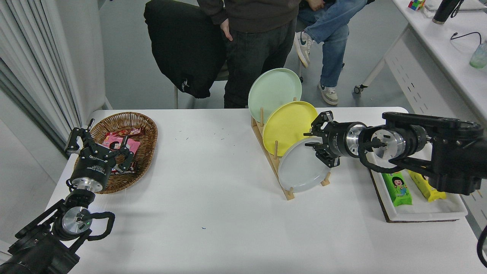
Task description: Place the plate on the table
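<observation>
The light-grey plate (300, 167) stands tilted on edge in the front slot of a wooden rack (274, 161) on the white table (213, 213). Behind it in the rack stand a yellow plate (287, 125) and a pale mint-green plate (273, 93). My right gripper (314, 141) comes in from the right with its fingers nearly closed at the grey plate's upper right rim, one finger above the rim and one in front of it. It holds nothing. My left gripper (99, 146) is parked at the lower left, open, over the basket's near edge.
A wicker basket (146, 131) with snack packets sits at the left. A white tray (426, 213) with green and yellow packets lies under my right arm. A person stands at the far side beside a chair with a black jacket; another sits behind.
</observation>
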You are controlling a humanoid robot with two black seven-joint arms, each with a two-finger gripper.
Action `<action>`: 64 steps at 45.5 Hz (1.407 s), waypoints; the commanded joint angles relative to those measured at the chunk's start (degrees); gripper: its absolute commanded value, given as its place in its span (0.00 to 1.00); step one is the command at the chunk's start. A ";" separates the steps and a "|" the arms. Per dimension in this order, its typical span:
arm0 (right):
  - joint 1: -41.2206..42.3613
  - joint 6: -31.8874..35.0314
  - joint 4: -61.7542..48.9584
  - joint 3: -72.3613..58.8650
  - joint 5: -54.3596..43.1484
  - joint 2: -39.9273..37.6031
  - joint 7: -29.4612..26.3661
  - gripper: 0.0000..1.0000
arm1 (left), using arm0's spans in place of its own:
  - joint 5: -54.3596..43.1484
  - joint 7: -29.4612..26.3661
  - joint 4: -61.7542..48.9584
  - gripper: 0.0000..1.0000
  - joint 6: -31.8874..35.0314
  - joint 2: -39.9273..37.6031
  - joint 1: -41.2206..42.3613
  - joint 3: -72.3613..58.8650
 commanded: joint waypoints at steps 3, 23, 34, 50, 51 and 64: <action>0.06 0.06 -0.03 0.82 -0.23 -0.03 -0.53 0.25 | 0.00 0.00 0.00 0.98 0.00 0.00 0.00 0.00; -0.21 0.06 -0.30 1.97 -0.50 -0.03 -0.70 0.19 | 0.00 0.00 0.00 0.98 0.00 0.00 0.00 0.00; -0.03 -0.03 -0.30 1.97 -0.41 -0.03 -0.79 0.17 | 0.00 0.00 0.00 0.98 0.00 0.00 0.00 0.00; -0.12 -0.12 -0.47 1.79 -0.50 -0.03 -2.02 0.12 | 0.00 0.00 0.00 0.98 0.00 0.00 0.00 0.00; -0.12 -0.12 -0.47 1.79 -0.50 0.06 -2.02 0.12 | 0.00 0.00 0.00 0.98 0.00 0.00 0.00 0.00; -0.03 -0.03 -0.39 1.71 -0.58 -0.03 -3.51 0.06 | 0.00 0.00 0.00 0.98 0.00 0.00 0.00 0.00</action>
